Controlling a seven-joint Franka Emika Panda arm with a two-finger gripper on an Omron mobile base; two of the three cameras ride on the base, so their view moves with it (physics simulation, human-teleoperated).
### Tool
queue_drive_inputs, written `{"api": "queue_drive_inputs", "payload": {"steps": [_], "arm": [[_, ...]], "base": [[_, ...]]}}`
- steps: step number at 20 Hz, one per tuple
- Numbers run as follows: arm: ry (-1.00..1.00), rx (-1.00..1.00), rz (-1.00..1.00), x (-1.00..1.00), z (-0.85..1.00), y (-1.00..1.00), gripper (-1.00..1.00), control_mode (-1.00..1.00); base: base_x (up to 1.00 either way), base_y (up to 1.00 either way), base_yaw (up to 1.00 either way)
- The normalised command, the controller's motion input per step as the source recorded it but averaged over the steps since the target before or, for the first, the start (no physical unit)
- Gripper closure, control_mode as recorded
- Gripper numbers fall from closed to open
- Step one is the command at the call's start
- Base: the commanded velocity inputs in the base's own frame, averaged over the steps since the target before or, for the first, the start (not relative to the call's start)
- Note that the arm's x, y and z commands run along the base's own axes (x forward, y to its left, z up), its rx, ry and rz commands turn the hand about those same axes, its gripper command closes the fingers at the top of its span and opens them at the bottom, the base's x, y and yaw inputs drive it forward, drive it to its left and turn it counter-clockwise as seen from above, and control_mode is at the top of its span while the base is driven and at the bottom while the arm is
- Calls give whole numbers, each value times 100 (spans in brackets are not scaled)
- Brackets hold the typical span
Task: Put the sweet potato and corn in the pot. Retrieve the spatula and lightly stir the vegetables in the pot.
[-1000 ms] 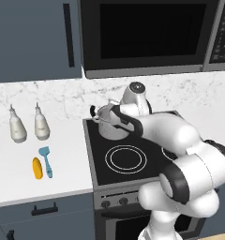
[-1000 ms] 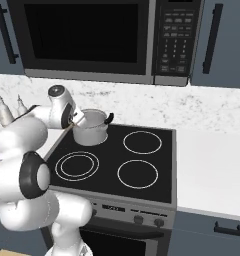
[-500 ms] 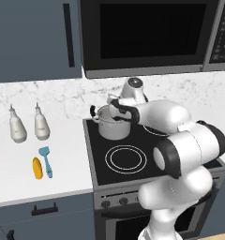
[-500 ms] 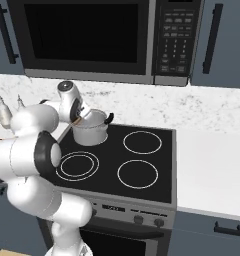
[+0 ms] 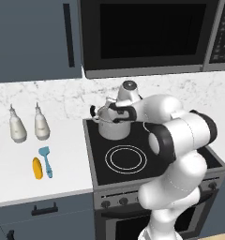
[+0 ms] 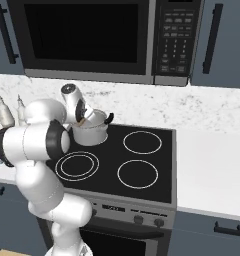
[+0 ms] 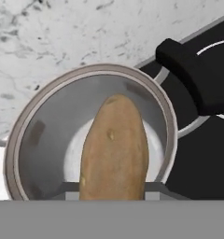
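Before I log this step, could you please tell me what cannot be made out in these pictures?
- Gripper fingertips: base views, too small to make out.
- Pot floor: hand view, partly covered by the sweet potato.
- Pot's near handle: left base view, hidden by the arm.
- Corn beside spatula: left base view, too small for detail.

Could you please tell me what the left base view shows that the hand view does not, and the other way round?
Left base view alone: a bright yellow-orange corn cob and a light-blue spatula lying side by side on the white counter, near two pale bottles. Hand view alone: the brown-orange sweet potato, held over the pot's open mouth. Both: the shiny steel pot with black side handles on the black stovetop.
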Motion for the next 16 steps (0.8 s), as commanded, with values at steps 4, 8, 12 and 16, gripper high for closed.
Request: {"api": "queue_drive_inputs", "payload": {"steps": [4,8,12,16], "arm": [[0,-1,0,21,-18,0,100,-100],[0,0,0,23,-10,0,100,-100],[0,0,0,19,-13,0,100,-100],[16,0,-3,37,3,0,100,-100]], "base": [[0,0,0],[0,0,0],[0,0,0],[0,0,0]]}}
